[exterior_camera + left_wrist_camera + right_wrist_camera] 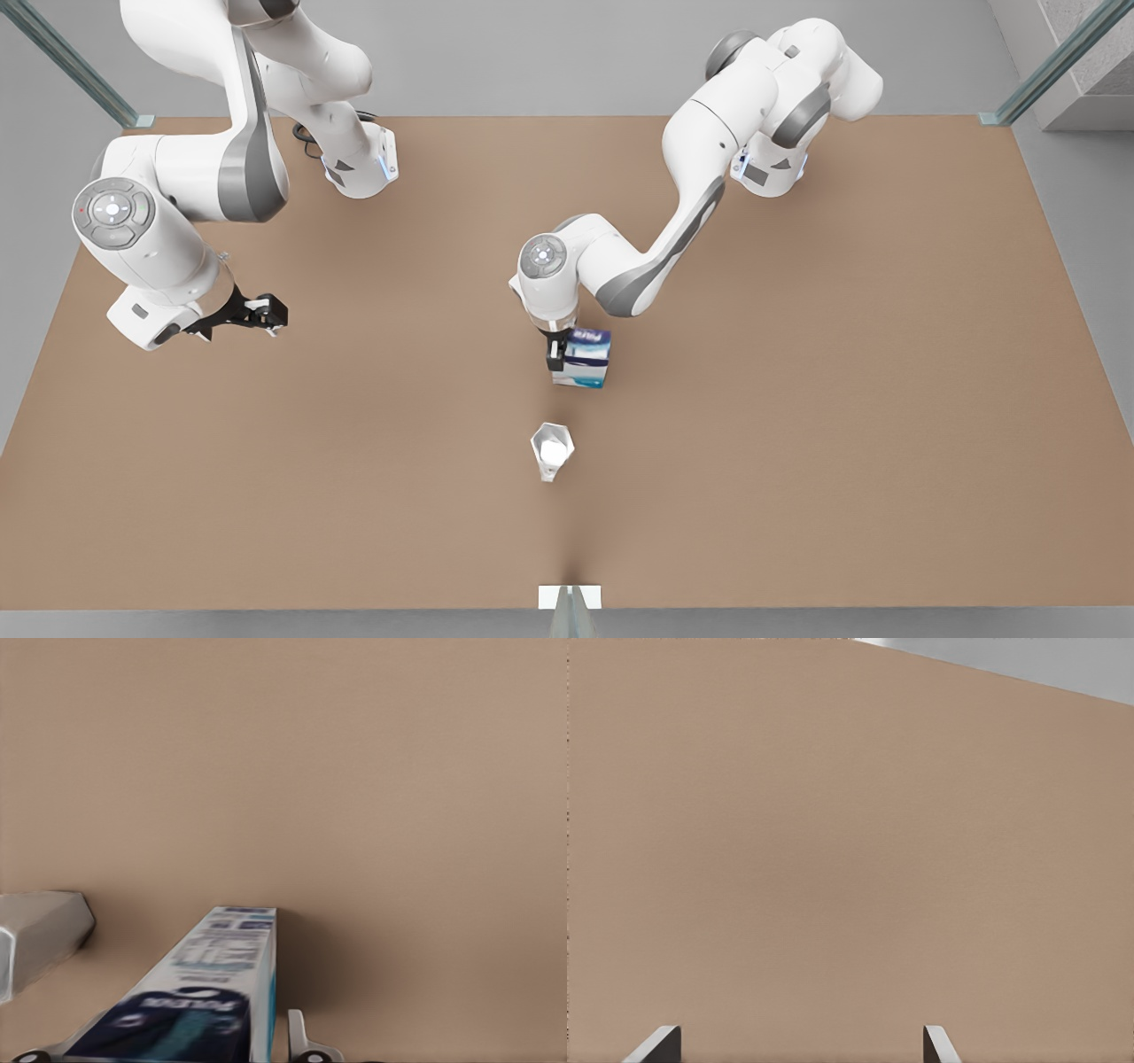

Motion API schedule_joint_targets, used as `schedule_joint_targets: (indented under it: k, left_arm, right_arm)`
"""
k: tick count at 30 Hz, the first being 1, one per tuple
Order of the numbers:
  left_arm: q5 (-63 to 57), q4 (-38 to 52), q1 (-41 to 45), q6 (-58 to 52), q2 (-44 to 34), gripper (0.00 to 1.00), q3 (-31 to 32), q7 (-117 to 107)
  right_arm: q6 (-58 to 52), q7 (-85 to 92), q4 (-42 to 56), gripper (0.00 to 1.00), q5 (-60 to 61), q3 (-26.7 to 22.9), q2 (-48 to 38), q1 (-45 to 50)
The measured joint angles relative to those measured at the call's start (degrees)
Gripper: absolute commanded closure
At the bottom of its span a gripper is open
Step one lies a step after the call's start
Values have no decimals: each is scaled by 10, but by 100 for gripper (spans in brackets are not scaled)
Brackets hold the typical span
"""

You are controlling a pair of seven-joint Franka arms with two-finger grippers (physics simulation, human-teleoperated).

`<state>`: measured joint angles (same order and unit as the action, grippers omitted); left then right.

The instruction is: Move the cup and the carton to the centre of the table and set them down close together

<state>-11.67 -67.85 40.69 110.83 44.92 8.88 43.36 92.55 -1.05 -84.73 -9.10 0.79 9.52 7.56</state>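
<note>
Gripping the small rectangular carton (585, 356) printed dark blue, white and teal, the left gripper (557, 353) had its fingers clamped on the box's sides near the middle of the large matte light-brown table (842, 399). In the left wrist view the carton (213, 992) ran lengthwise away from the camera between the fingers (299, 1038), so its long axis lay in line with the wrist. I could not tell for certain whether its base touched the table or hung just above it.

Relative to the carton, the small translucent whitish-grey faceted cup (551, 450) stood upright, near but apart, toward the table's front edge and roughly in line with it. Judged from this, the coming move turned on that gap: the carton's remaining travel, if any, pointed toward the cup, and the left arm was far the nearer of the two.

Well away from the carton, toward the front view's left, the right gripper (266, 312) waited above bare table with its fingers (656, 1047) spread wide and holding nothing.

Beyond the carton the tabletop was plain and uncluttered, bounded by grey floor, with slanted metal frame posts (75, 66) at the far corners.
</note>
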Motion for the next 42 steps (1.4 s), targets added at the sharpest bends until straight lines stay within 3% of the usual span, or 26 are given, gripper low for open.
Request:
schedule_joint_targets:
  k: [12, 20, 25, 28, 30, 34, 38, 42]
  left_arm:
    - [1, 7, -4, 0, -9, 0, -2, -5]
    - [12, 7, -10, -32, -58, 0, 0, -5]
    - [43, -1, -110, -133, -139, 0, -2, -164]
    - [52, -15, -274, -149, -157, 0, -4, -340]
    - [54, -33, -322, -148, -174, 0, -69, -395]
    - [58, -30, -411, -184, -215, 0, -82, -447]
    - [96, -29, -307, -205, -243, 0, -245, -445]
    - [140, -27, -343, -207, -240, 0, -215, -451]
  right_arm:
    - [0, 0, 0, 0, 0, 0, 1, 0]
    - [0, 0, -4, 0, 0, 0, 1, 0]
    - [0, 0, -4, 0, 0, 0, 1, 0]
    - [0, 1, -4, 0, 0, 0, 0, 0]
    - [0, 0, -4, 0, 0, 0, 0, 0]
    - [-1, 1, -4, 0, 0, 0, 0, -1]
    - [0, 1, -4, 0, 0, 0, 0, -1]
    - [0, 0, -4, 0, 0, 0, 0, -1]
